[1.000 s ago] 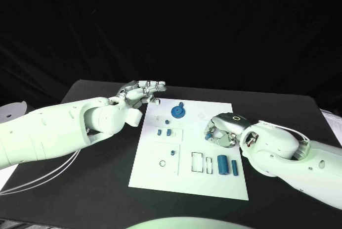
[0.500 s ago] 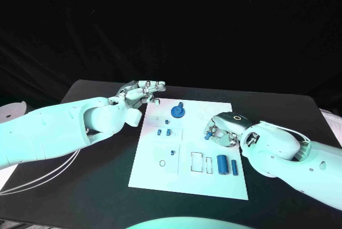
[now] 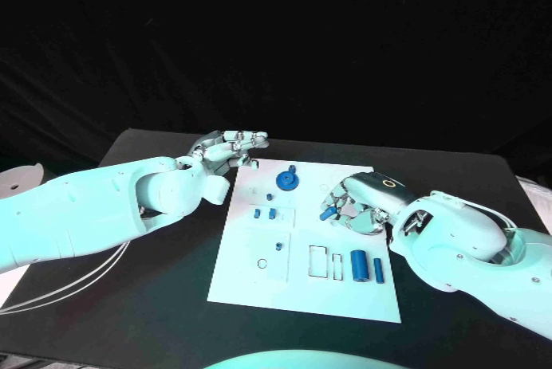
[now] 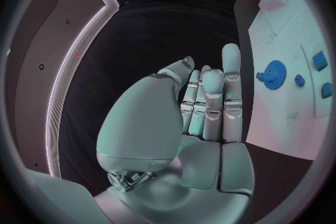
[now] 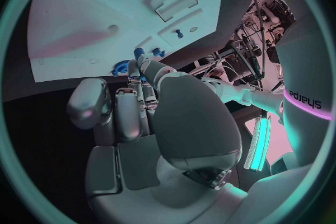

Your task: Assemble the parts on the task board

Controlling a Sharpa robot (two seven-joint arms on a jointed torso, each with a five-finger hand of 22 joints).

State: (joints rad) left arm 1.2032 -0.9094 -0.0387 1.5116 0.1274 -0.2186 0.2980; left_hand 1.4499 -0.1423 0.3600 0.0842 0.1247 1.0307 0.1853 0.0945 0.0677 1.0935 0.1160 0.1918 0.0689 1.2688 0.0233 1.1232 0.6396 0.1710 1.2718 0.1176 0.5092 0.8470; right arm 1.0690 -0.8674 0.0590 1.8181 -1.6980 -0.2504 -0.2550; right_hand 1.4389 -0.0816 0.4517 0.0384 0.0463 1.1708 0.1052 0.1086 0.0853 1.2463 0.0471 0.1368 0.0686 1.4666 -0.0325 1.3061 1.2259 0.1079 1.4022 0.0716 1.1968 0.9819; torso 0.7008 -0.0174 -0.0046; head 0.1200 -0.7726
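A robotics lab or test cell is suggested. A black table (image 3: 161, 305) is set against a black curtain backdrop (image 3: 276, 58), with a white task board (image 3: 301, 285) laid at the table's middle, where outlined slots are marked. Beyond the board, in the right wrist view, equipment racks with cabling (image 5: 246, 45) are seen, and a lit strip (image 5: 257, 143) is mounted near them.

Head camera looks down; both wrist cameras share the task board (image 3: 310, 241)
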